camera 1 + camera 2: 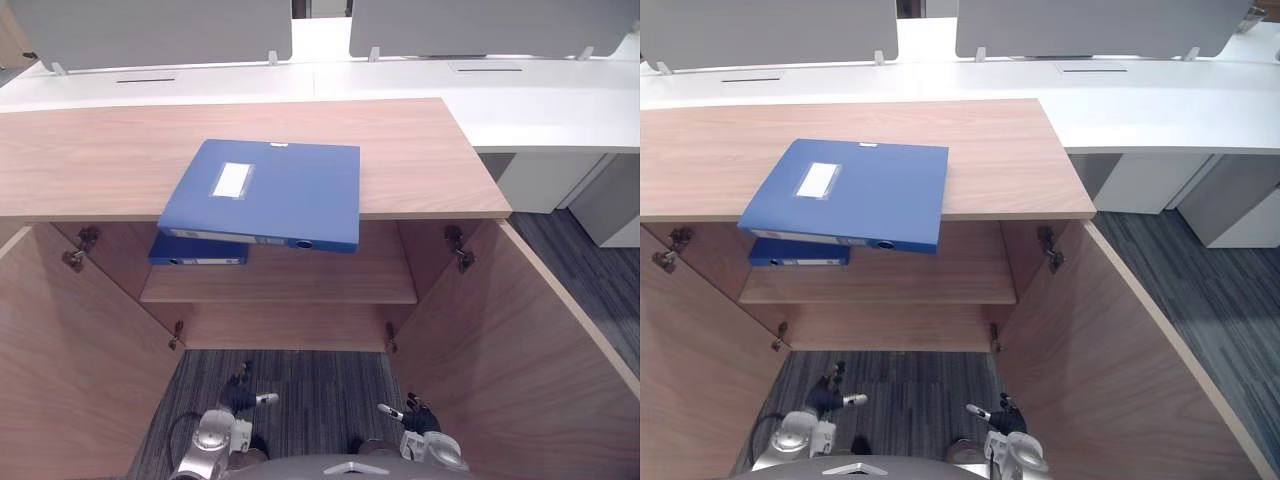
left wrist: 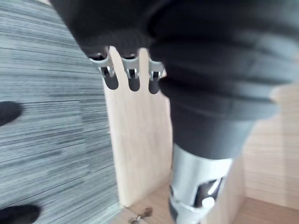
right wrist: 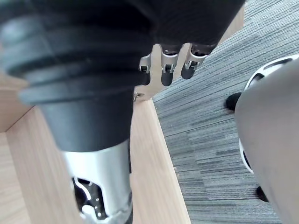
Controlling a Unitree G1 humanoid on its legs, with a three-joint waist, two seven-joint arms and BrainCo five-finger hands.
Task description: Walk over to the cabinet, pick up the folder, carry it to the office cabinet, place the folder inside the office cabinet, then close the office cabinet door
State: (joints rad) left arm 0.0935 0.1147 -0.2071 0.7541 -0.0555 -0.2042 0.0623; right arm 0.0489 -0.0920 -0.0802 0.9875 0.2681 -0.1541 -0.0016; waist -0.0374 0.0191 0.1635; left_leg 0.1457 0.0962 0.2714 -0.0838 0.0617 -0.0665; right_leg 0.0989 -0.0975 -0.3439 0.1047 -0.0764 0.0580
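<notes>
A blue folder [image 1: 270, 195] with a white label lies flat on the wooden cabinet top [image 1: 420, 150], its near edge hanging out over the front. A second blue folder [image 1: 198, 252] lies on the shelf [image 1: 320, 280] inside, just below the first. Both cabinet doors stand wide open. My left hand [image 1: 240, 395] and right hand [image 1: 415, 415] hang low over the carpet in front of the cabinet, well below the folders. Each has relaxed fingers and holds nothing. In the wrist views, the left hand [image 2: 132, 72] and right hand [image 3: 168, 65] hang beside a wooden panel.
The open left door [image 1: 70, 370] and right door [image 1: 510, 350] flank the grey carpet [image 1: 300, 385] where I stand. White desks [image 1: 540, 100] with grey partition panels [image 1: 150, 30] run behind the cabinet. More carpet lies to the right.
</notes>
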